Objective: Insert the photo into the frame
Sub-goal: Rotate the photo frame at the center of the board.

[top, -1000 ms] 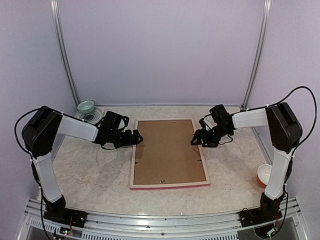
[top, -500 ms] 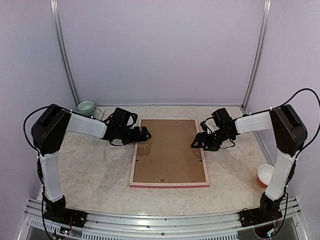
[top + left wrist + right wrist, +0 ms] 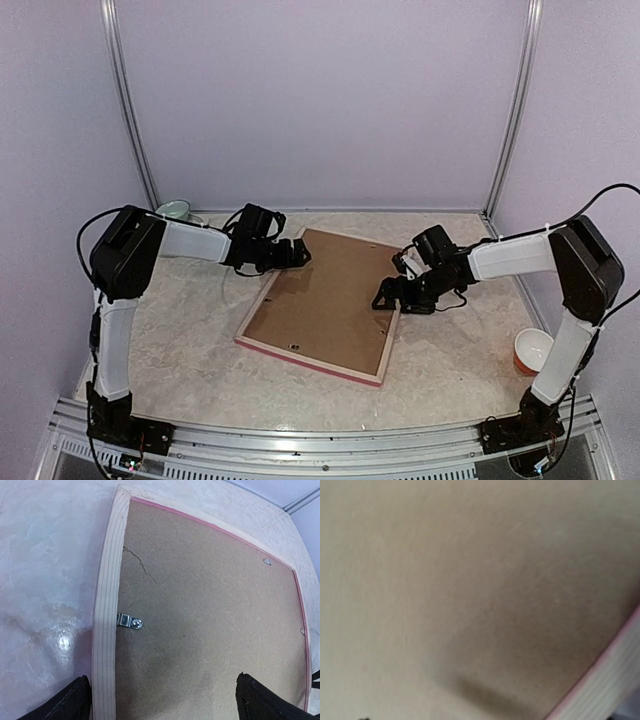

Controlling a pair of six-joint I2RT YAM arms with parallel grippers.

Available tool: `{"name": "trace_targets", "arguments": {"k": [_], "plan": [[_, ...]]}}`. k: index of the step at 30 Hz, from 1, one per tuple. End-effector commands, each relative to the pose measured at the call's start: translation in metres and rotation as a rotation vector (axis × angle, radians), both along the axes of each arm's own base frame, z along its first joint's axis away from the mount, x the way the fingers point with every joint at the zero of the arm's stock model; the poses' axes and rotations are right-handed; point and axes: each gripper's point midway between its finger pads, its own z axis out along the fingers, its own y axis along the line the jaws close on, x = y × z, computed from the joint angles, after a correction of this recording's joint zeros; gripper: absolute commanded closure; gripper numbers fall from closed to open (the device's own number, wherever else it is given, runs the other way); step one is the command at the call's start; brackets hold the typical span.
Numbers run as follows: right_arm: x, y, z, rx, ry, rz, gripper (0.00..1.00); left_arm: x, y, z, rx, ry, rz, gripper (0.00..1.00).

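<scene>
The frame (image 3: 262, 305) lies face down on the table, turned at an angle, with its pale wood back up and a pink edge along the near side. The brown backing board (image 3: 325, 300) fills it. The photo is hidden. My left gripper (image 3: 297, 255) is at the frame's far left corner. In the left wrist view it (image 3: 165, 705) is open, with its fingertips (image 3: 75, 702) wide apart astride the pale rail (image 3: 105, 630) and over the backing board (image 3: 210, 620). My right gripper (image 3: 385, 298) is at the frame's right rail. The right wrist view is blurred, showing only board (image 3: 445, 580) and rail (image 3: 605, 690).
A small metal clip (image 3: 129, 622) holds the board at the left rail. A green and white bowl (image 3: 173, 211) sits at the far left behind the left arm. An orange cup (image 3: 528, 352) stands at the right edge by the right arm's base.
The frame has turned clockwise, its far end swinging right and its near end left. The left gripper moved right and farther back to the far left corner. The right gripper shifted slightly nearer and left.
</scene>
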Motion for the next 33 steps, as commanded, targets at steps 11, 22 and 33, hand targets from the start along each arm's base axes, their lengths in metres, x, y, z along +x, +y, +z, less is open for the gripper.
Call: {"name": "trace_targets", "arguments": {"k": [11, 22, 33], "plan": [[-0.007, -0.006, 0.049, -0.046, -0.109, -0.043, 0.03, 0.003, -0.003, 0.025, -0.068, -0.069, 0.028, 0.01], [0.067, -0.062, 0.090, -0.007, -0.225, -0.217, 0.02, -0.049, 0.057, 0.086, -0.069, -0.119, 0.159, 0.01], [0.152, -0.080, 0.095, 0.047, -0.322, -0.253, 0.01, -0.158, 0.063, 0.085, -0.107, -0.028, 0.182, 0.01]]}}
